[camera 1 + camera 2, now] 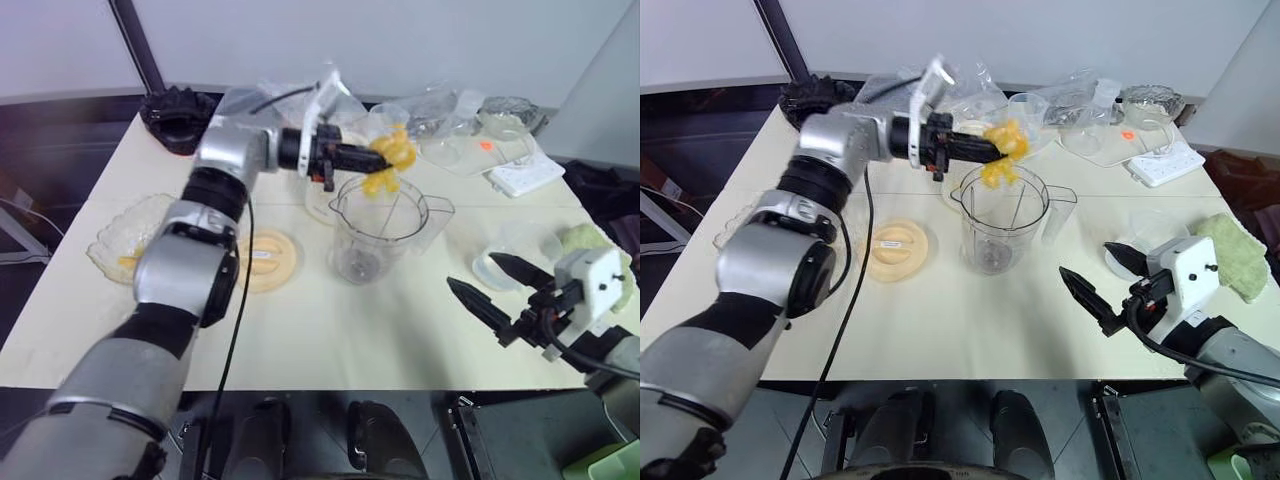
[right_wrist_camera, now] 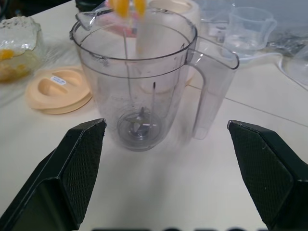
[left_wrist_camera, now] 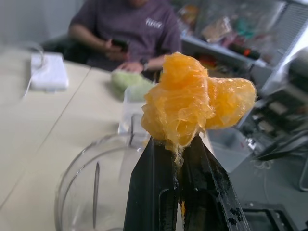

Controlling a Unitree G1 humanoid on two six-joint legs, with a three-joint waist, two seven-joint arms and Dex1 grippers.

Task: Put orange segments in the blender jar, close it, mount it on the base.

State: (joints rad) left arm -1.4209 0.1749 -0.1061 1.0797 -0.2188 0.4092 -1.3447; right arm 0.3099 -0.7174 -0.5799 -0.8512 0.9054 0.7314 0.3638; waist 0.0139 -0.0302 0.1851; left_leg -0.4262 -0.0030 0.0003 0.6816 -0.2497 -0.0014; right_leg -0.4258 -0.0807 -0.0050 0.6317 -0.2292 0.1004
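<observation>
Over the blender jar (image 1: 378, 228), head views: orange segments (image 1: 388, 160) are pinched in the shut left hand (image 1: 372, 157) above the rim; bare desk (image 1: 330, 330) lies between jar and near edge. Left wrist view: fruit bulges beyond the black fingertips (image 3: 159, 159). Right wrist view: right hand (image 2: 185, 159), spread wide and empty, is faced toward the jar, base (image 2: 178, 9) behind.

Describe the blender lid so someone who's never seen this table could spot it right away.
On the cream table, find the tall clear blender jar near the middle. The lid lies flat on the table beside it, between the jar and the scalloped glass bowl. It is the only opaque pale-orange disc there, with a white label.
</observation>
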